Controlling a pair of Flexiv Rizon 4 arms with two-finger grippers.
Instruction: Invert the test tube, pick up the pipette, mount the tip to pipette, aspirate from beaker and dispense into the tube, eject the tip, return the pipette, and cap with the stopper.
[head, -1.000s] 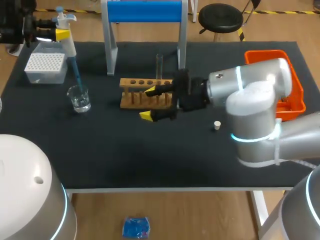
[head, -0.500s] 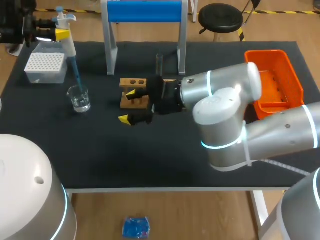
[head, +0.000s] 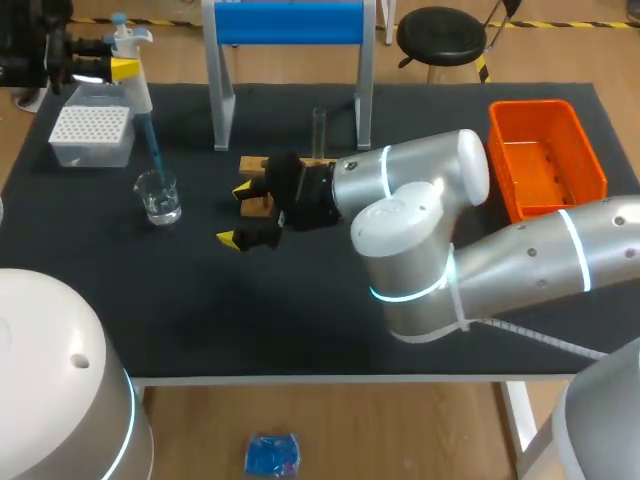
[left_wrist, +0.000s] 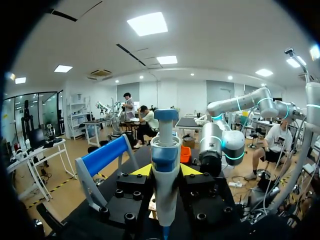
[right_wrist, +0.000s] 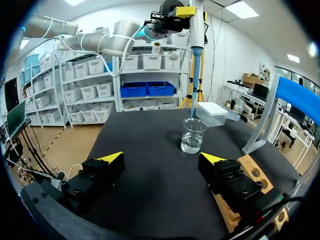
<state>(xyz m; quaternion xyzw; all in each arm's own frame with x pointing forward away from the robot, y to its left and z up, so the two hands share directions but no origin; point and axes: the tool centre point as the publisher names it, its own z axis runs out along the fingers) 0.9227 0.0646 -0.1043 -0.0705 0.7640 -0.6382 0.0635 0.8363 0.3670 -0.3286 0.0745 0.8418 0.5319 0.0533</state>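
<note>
Spanning the black table (head: 300, 330), the silver right arm (head: 420, 200) holds its right gripper (head: 238, 214) wide open beside the wooden test-tube rack (head: 252, 164); the left gripper (head: 110, 68) clamps the white-and-blue pipette (head: 135, 90), tip over the clear glass beaker (head: 158, 195); the glass test tube (head: 319, 128) stands upright in the rack

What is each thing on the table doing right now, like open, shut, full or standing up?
Left gripper: shut on the pipette.
Pipette: held upright, tip pointing down over the beaker.
Beaker: upright, a little clear liquid inside.
Test tube: standing upright in the rack.
Right gripper: open, empty, beside the rack.
</note>
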